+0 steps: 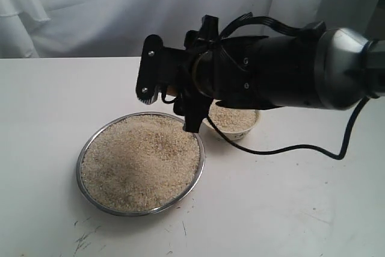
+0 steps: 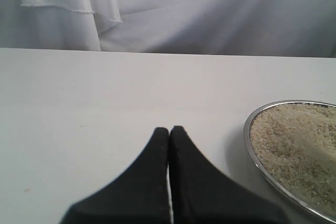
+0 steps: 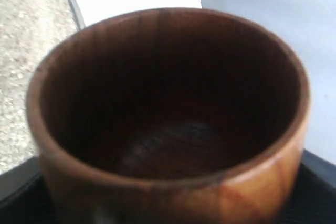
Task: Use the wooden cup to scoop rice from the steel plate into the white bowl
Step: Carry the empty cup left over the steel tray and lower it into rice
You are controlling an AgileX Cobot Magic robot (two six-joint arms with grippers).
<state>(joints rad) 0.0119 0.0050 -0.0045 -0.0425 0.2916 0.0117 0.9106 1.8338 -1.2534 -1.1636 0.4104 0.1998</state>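
- Gripping the empty wooden cup [image 3: 168, 103] in the right gripper [image 1: 169, 93], jaws spread wide round its sides.
- Hanging high by the far right edge of the steel plate [image 1: 139, 212].
- Looking down and to the left in the exterior view for the rice [image 1: 141, 157], heaped across the whole plate.
- Finding the white bowl [image 1: 243, 132] just beside the plate, to the right, partly under the arm, with some rice inside.
- Seeing the left gripper [image 2: 169, 135] pinched shut on nothing, high above the table, likely not needed for the scoop.
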